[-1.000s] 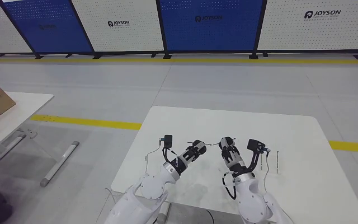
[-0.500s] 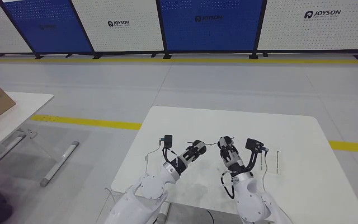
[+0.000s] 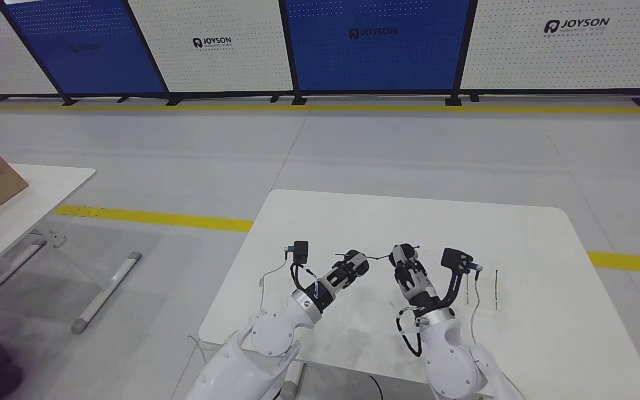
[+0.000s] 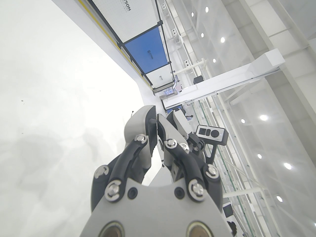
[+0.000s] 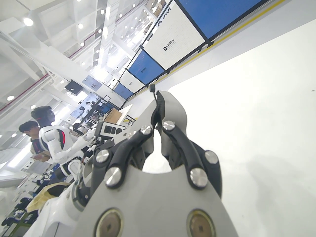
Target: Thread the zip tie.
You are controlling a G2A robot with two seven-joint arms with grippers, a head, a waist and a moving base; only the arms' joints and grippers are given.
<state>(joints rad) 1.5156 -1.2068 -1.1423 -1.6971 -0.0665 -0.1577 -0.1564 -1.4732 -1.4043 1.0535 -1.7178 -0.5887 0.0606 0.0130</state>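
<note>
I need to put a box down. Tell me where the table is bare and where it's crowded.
Bare: the far half of the table, from the grippers to the far edge, and the right side beyond the spare tie. Crowded: the near middle, where the left gripper and right gripper hold the zip tie between them.

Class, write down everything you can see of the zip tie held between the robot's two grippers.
The zip tie is a thin black strip, plastic by its look, with a blocky head at one end. The head pokes out past the tips of the right gripper, which is shut on the strip. In the top view it runs as a fine dark line above the white table to the left gripper, also shut on it.
</note>
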